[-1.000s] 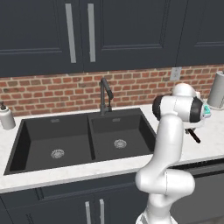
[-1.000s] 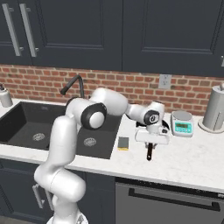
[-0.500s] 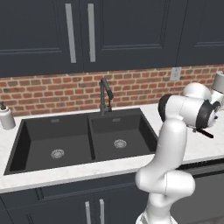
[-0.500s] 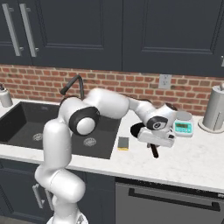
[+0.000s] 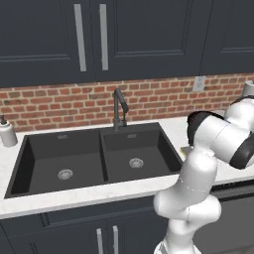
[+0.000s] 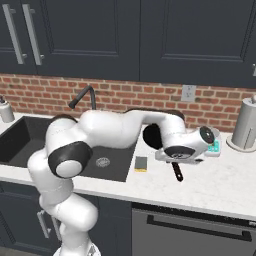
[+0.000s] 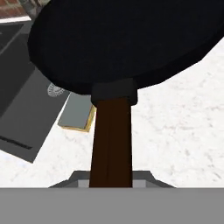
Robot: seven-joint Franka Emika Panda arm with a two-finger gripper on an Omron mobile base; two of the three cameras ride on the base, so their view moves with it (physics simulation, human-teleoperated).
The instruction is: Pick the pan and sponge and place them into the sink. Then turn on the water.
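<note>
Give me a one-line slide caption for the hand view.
Hand shut on the pan handle, pan held above the counter, sponge beside the sink below.

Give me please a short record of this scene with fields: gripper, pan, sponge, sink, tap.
gripper: shut on the pan handle
pan: held by its handle, above the counter, right of the sink
sponge: on the counter by the sink's right edge, under the pan in the hand view
sink: both basins hold nothing
tap: no water visible
</note>
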